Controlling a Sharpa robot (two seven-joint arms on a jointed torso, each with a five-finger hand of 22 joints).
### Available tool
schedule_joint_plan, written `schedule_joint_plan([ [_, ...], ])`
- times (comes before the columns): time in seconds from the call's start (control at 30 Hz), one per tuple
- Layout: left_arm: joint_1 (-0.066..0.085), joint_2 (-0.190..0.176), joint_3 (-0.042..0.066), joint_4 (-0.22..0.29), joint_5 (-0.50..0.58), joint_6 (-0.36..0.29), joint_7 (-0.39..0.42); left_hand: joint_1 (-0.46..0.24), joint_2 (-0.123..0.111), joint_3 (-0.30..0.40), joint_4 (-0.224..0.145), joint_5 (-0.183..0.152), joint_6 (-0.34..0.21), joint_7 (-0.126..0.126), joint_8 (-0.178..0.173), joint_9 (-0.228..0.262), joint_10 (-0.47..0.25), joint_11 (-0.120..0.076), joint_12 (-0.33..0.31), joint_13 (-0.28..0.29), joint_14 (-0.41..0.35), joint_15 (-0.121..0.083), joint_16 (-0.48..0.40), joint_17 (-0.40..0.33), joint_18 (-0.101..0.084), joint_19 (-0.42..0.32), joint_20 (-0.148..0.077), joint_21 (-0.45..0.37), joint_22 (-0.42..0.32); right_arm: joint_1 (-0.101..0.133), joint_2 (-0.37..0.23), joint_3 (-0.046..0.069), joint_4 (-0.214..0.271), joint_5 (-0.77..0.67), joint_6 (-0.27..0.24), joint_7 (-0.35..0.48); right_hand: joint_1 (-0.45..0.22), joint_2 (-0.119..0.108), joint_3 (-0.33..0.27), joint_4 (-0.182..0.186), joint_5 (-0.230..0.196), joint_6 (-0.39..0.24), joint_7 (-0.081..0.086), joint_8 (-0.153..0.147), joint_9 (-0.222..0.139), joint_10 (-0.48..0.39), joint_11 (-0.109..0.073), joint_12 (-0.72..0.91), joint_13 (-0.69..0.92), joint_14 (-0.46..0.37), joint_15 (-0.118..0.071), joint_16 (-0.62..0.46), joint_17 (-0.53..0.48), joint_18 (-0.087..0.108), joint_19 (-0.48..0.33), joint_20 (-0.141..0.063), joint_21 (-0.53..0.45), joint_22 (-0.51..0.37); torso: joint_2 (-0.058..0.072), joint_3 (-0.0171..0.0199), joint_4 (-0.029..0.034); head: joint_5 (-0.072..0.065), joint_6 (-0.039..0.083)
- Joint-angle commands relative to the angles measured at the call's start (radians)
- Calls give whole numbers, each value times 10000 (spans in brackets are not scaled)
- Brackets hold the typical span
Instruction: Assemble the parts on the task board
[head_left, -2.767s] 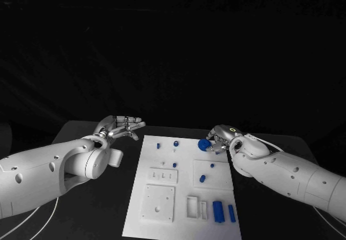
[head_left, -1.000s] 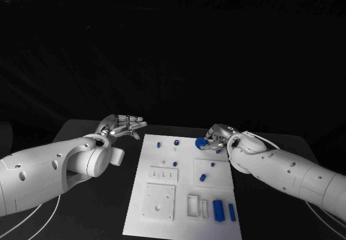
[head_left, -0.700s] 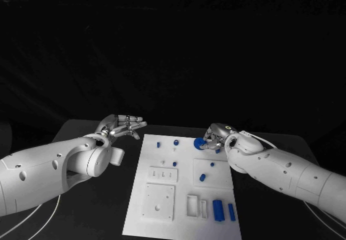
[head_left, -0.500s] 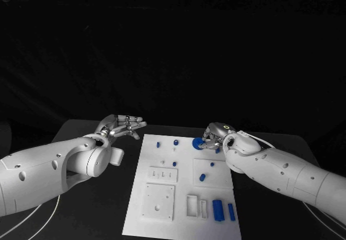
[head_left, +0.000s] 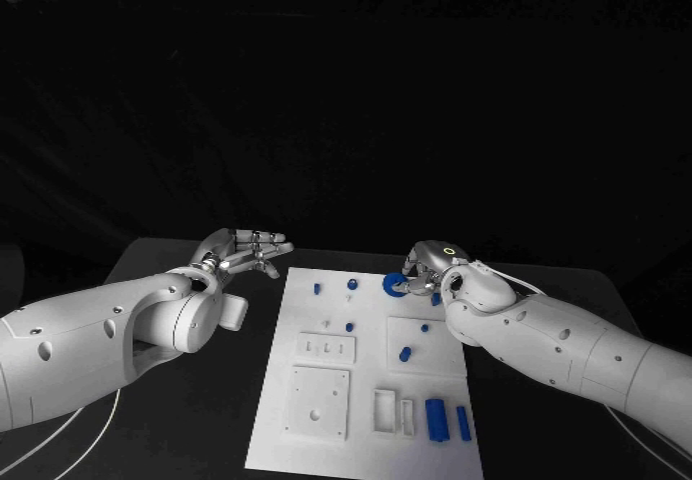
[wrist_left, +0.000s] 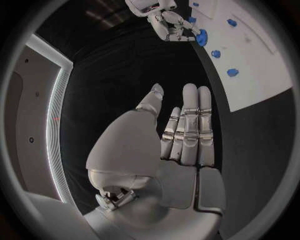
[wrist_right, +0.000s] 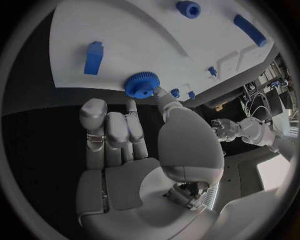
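So the right hand (head_left: 427, 272) has its thumb against a blue gear (head_left: 394, 285) at the far edge of the task board (head_left: 368, 400). Left hand (head_left: 242, 252) hangs just off the board's far left corner, fingers straight, holding nothing.

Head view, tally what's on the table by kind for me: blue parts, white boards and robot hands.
Blue gear, touched by the right thumb: 1
Other blue parts on the board: 8
White task board: 1
Hands, counting the left hand: 2
Total: 12
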Motion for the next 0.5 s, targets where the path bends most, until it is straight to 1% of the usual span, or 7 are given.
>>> schedule_joint_plan([
  [0.03, 11, 13, 9, 9, -41, 160, 17, -36, 66, 8, -13, 20, -50, -2, 35, 6, -47, -35, 4, 11, -8, -28, 49, 10, 42, -10, -16, 28, 9, -3, -10, -4, 54, -369, -257, -236, -3, -148, -18, 14, -129, -274, 67, 2, 11, -98, 29, -78, -49, -64, -15, -49, -10, 32, 512, -38, -62, 907, 0, -2, -9, 1, 8],
  [0.13, 11, 13, 9, 6, -41, 164, 13, -36, 66, 8, -13, 20, -50, -2, 35, 6, -47, -35, 4, 11, -8, -28, 49, 10, 42, -10, -16, 28, 9, -3, -15, -5, 77, -378, -287, -235, -22, -175, -28, -21, -184, -428, 114, 2, 29, -146, 63, -133, -86, -67, 7, -56, 0, 61, 515, -13, -87, 908, -3, -2, -11, 4, 5],
  [0.23, 11, 18, 9, 0, -41, 169, 11, -36, 66, 8, -13, 20, -50, -2, 35, 6, -47, -35, 4, 11, -8, -28, 49, 10, 42, -10, -16, 28, 9, -3, -11, -5, 85, -373, -281, -222, -31, -179, -20, -52, -235, -546, 145, 6, 40, -179, 85, -171, -118, -71, 23, -74, 1, 84, 519, 7, -100, 910, 0, -6, 2, -6, 16],
  [0.3, 11, 23, 9, -5, -41, 173, 8, -36, 66, 8, -13, 20, -50, -2, 35, 6, -47, -35, 4, 11, -8, -28, 49, 10, 42, -10, -16, 28, 9, -3, 4, -6, 72, -362, -251, -200, -28, -170, 2, -61, -249, -538, 142, 9, 54, -182, 87, -177, -125, -70, 28, -78, 3, 88, 520, 15, -105, 911, -1, -9, 4, -11, 28],
  [0.4, 11, 35, 9, -13, -41, 176, 5, -36, 66, 8, -13, 20, -50, -2, 35, 6, -47, -35, 4, 11, -8, -28, 49, 10, 42, -10, -16, 28, 9, -3, 30, -14, 34, -333, -168, -157, -5, -174, 198, -121, -355, -516, 138, 6, 90, -176, 87, -170, -136, -62, 34, -77, 26, 91, 525, 26, -98, 922, -5, -14, 1, -17, 31],
  [0.5, 11, 45, 9, -17, -41, 178, 4, -36, 66, 8, -13, 20, -50, -2, 35, 6, -47, -35, 4, 11, -8, -28, 49, 10, 42, -10, -16, 28, 9, -3, 66, -48, -25, -291, -72, -107, -9, -177, 261, -157, -382, -514, 139, 6, 96, -170, 85, -158, -133, -61, 35, -73, 37, 90, 524, 28, -102, 923, -4, -17, 2, -22, 32],
])
